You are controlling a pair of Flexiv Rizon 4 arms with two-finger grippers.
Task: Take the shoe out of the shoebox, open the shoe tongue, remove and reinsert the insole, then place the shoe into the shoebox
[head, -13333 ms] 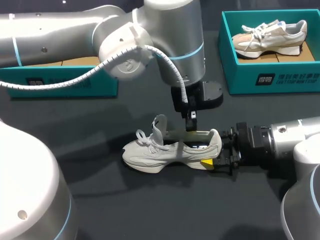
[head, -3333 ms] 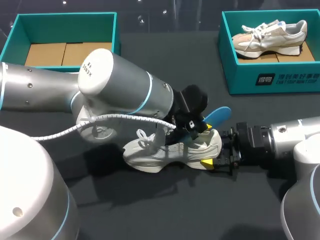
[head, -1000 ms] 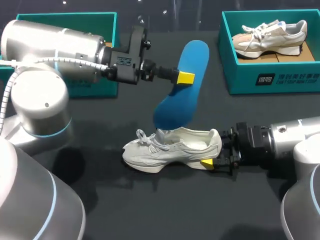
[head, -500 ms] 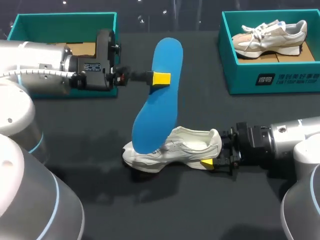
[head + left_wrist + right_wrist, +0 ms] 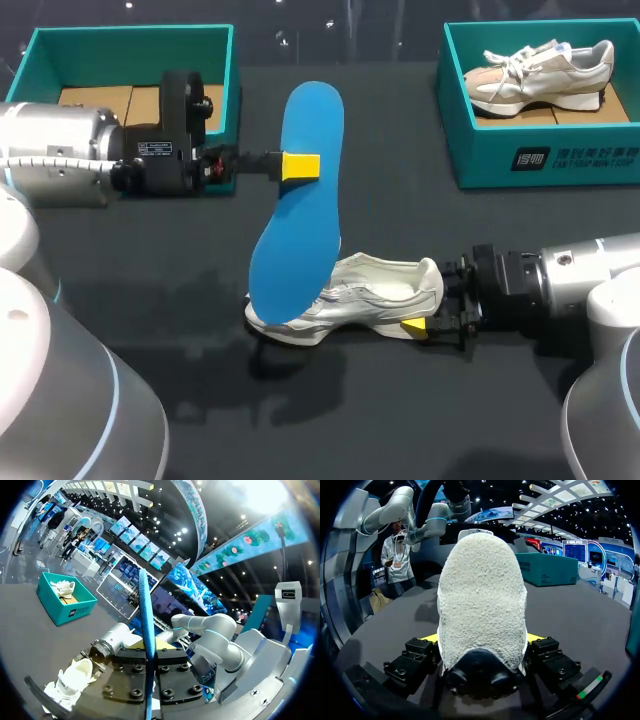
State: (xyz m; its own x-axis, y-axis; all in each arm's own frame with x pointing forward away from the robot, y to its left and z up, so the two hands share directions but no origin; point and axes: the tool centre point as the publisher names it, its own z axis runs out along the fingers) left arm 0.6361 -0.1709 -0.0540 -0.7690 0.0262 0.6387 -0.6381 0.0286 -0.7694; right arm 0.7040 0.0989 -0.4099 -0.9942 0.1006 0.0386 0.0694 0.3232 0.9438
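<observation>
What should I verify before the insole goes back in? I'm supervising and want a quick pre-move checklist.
1. Left gripper shut on the insole: ok, pinched edge-on in the left wrist view.
2. Right gripper shut on the shoe: ok, a finger on each side of the heel.
3. Shoe upright on its sole: ok.
4. Insole clear of the shoe: cannot tell; its lower end overlaps the toe in the head view.
5. Tongue open: cannot tell, the insole hides it.
6. Left shoebox free: ok, only cardboard shows.
</observation>
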